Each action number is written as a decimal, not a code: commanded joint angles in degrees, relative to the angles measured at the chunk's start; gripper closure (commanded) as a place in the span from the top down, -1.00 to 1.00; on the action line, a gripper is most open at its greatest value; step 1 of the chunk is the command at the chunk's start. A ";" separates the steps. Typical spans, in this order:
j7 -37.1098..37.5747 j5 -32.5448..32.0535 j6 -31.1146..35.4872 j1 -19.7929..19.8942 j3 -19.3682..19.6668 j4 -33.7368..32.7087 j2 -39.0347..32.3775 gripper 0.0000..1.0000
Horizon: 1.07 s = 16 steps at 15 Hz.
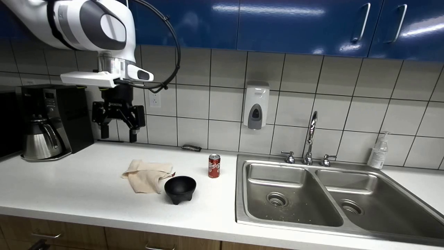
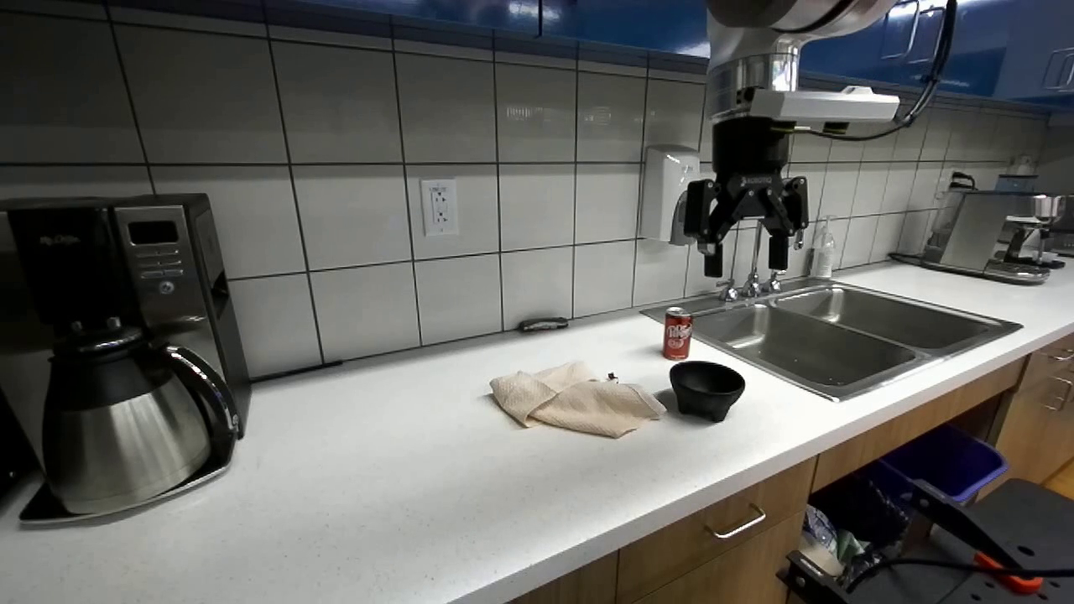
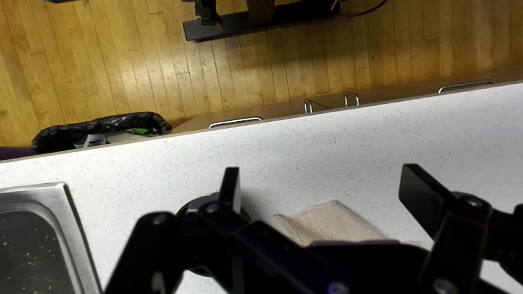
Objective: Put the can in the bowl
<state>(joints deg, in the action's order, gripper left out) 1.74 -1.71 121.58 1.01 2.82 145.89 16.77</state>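
Note:
A red soda can with a silver top stands upright on the white counter, left of the sink; it also shows in an exterior view. It is out of the wrist view. A small black footed bowl stands apart from the can, nearer the counter's front edge; it also shows in an exterior view. In the wrist view the bowl is mostly hidden behind a finger. My gripper is open and empty, high above the counter, in both exterior views and the wrist view.
A crumpled beige cloth lies beside the bowl. A double sink with a faucet is right of the can. A coffee maker stands at the counter's far end. A soap dispenser hangs on the tiled wall under blue cabinets.

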 commanded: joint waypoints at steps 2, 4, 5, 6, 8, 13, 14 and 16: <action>-0.69 0.42 5.00 1.88 1.47 -1.06 -4.65 1.00; -0.76 0.43 6.76 2.36 2.10 -1.96 -7.23 1.00; -0.71 0.42 7.64 2.59 2.36 -2.51 -8.66 1.00; -0.78 0.50 8.54 2.73 2.66 -3.20 -10.22 1.00; -1.15 1.01 9.88 3.00 3.14 -4.76 -13.24 1.00; -0.58 1.77 12.17 3.73 3.89 -9.92 -20.87 1.00; -0.69 1.99 12.19 3.93 4.02 -11.19 -22.45 1.00; -0.35 1.87 11.97 4.29 4.22 -13.78 -25.45 1.00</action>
<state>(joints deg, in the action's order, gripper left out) 1.65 -1.05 133.85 4.18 7.12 137.03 -3.68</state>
